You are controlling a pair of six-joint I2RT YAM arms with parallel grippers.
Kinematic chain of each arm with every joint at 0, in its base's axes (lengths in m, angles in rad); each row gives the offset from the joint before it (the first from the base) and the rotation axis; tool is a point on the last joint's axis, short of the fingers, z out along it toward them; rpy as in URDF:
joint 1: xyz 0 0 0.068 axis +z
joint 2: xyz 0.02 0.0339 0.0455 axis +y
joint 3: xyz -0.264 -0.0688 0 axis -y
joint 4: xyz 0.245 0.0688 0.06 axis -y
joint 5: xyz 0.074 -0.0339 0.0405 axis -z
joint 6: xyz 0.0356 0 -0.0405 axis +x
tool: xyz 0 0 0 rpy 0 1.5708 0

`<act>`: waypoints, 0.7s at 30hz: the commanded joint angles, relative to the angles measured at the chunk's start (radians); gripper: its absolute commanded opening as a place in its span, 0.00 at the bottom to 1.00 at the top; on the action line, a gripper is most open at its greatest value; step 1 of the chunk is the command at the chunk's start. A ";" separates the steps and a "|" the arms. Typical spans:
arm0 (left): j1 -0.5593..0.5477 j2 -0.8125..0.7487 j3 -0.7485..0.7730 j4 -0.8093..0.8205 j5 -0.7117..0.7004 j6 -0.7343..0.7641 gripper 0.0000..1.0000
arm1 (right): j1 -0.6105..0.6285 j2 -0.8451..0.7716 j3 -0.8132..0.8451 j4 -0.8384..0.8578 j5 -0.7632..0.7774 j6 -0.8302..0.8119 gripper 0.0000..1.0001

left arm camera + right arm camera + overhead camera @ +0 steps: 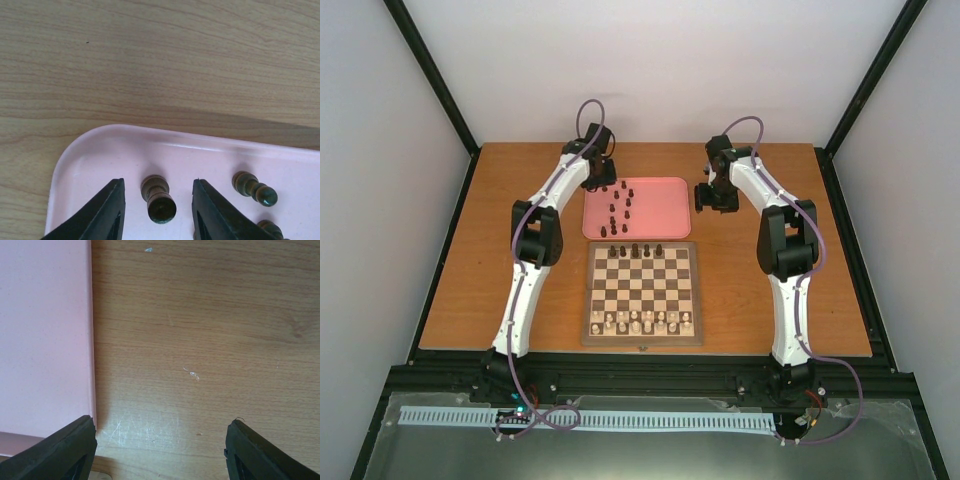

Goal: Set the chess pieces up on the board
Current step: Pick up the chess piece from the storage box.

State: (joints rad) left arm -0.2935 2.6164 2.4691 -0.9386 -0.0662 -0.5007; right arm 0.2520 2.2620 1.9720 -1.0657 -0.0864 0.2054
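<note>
Few dark brown chess pieces (634, 250) sitting on checked wooden board (642, 285); rest waiting at 12 o'clock. Left gripper (158, 181) straddling one, open; right gripper (162, 420) hanging open.

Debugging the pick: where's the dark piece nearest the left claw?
Left wrist view: the dark piece sits inside the left claw, touching neither finger, near the far-left corner of the pink tray.

Matt woodgrain table (150, 55), smooth pink tray (200, 157), glossy chess pieces (158, 201)
</note>
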 commanded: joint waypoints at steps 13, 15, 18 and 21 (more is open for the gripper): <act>0.016 0.029 0.047 0.005 0.000 -0.003 0.33 | -0.005 0.024 0.021 -0.012 0.012 -0.008 0.71; 0.016 0.032 0.050 0.004 0.002 -0.002 0.31 | -0.006 0.026 0.022 -0.011 0.012 -0.008 0.71; 0.016 0.035 0.048 0.001 0.003 -0.002 0.22 | -0.005 0.028 0.023 -0.011 0.011 -0.007 0.71; 0.016 0.037 0.048 0.000 0.007 -0.001 0.17 | -0.005 0.028 0.023 -0.011 0.010 -0.008 0.71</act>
State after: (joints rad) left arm -0.2871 2.6286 2.4695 -0.9390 -0.0624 -0.5007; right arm 0.2520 2.2738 1.9720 -1.0657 -0.0864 0.2054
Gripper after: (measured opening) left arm 0.193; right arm 0.708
